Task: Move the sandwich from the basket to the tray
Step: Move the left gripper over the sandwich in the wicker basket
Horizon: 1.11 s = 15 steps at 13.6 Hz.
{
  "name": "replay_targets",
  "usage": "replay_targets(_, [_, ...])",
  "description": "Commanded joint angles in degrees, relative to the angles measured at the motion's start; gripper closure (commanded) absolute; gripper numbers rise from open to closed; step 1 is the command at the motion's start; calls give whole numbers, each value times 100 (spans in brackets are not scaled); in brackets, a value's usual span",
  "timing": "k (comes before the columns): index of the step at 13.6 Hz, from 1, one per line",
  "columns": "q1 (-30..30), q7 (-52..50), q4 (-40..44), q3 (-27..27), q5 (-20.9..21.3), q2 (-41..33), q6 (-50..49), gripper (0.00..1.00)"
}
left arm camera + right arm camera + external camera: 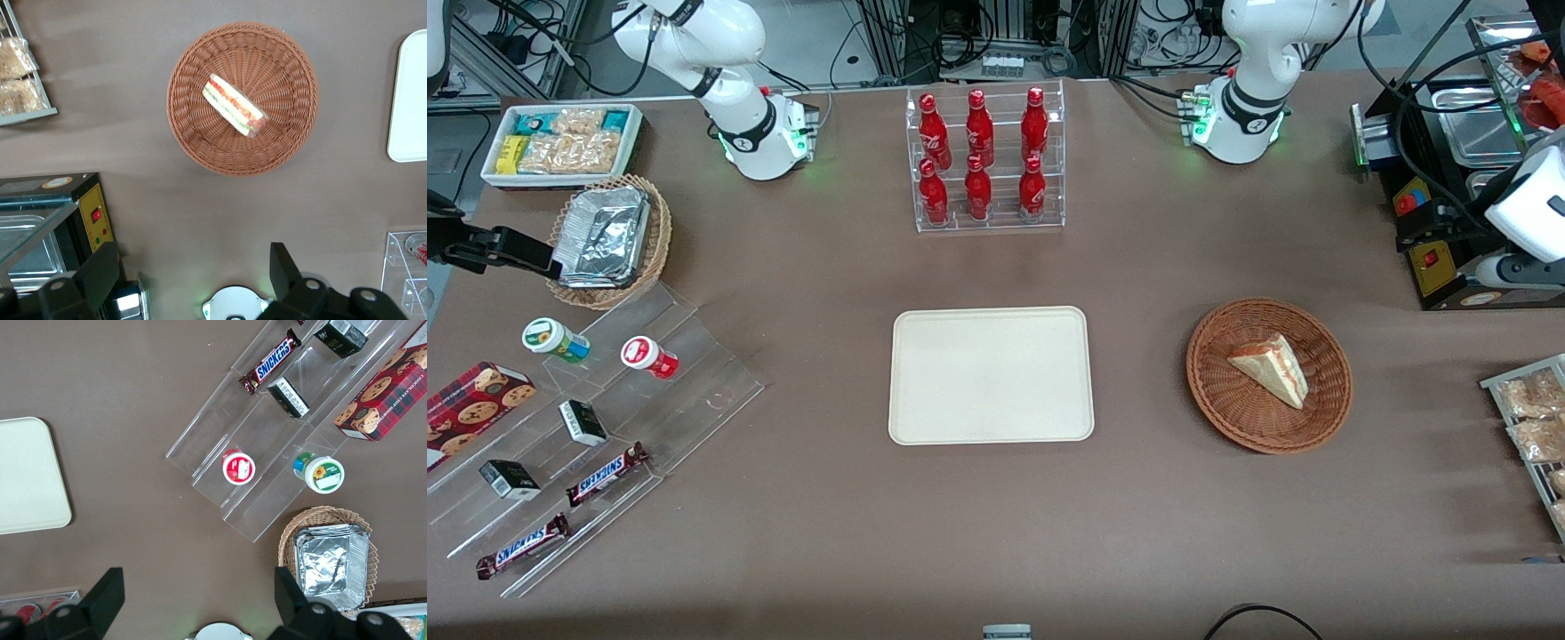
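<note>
the sandwich [1270, 368] lies in the reddish-brown basket [1218, 396] at the right of centre in the front view, a little off the basket's middle, with its layered cut edge facing the front camera. the cream tray [991, 375] sits at the frame's centre, bare, well apart from the basket, with open brown table [1138, 498] between them. nothing has been lifted yet, so the step in hand is the reach and grasp.

in the wrist view the gripper [193, 273] hangs high above the table with its two dark fingers [100, 275] spread wide and nothing between them; the basket [200, 143] and sandwich [233, 105] lie well below it and off to one side, not under the fingertips.

to do this well, i would bring the gripper directly over the wedge first, then turn the wrist so the fingers close across the two flat bread faces rather than along the long sloping side. the bread looks soft, so a gentle squeeze low on the wedge should hold it without crushing. the descent should stop short of the wicker, and the lift should clear the basket's raised rim before any sideways travel toward the tray.
</note>
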Motion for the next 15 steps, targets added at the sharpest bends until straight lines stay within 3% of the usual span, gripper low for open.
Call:
replay_targets(1, [-3, 92, -365, 30, -34, -302, 123, 0])
replay_targets(5, [-134, -775, -741, 21, 27, -73, 990, 0])
replay_targets(11, [-609, -3945, -2857, 30, 45, -335, 3247, 0])
replay_targets(13, [-609, -4581, -3667, 30, 36, -529, 4171, 0])
replay_targets(15, [-609, -5032, -3968, 39, 36, -390, 4683, 0])
